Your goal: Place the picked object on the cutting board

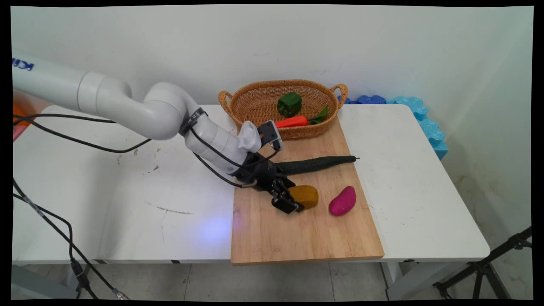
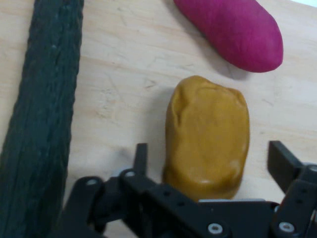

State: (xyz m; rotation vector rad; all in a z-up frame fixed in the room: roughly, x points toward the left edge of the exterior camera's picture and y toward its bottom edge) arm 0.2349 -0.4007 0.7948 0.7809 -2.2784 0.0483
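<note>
Hand (image 2: 210, 163) spread apart around the yellow-brown potato (image 2: 208, 136) on the wooden board (image 1: 297, 238), fingers (image 2: 285, 163) not touching it.

Even, soft indoor light, faint shadows, a bluish glare patch on the table; main view's edges bow, hand view slightly soft.

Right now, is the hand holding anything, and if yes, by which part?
Nothing is held. The hand is open, its fingers on either side of the mustard-yellow potato at its near end, with gaps between them. The potato lies on the wooden board.

Pale wooden board (image 2: 114, 99) looks matt; ochre potato (image 2: 208, 134) smooth, perhaps plastic; cucumber (image 2: 42, 114) rough.
</note>
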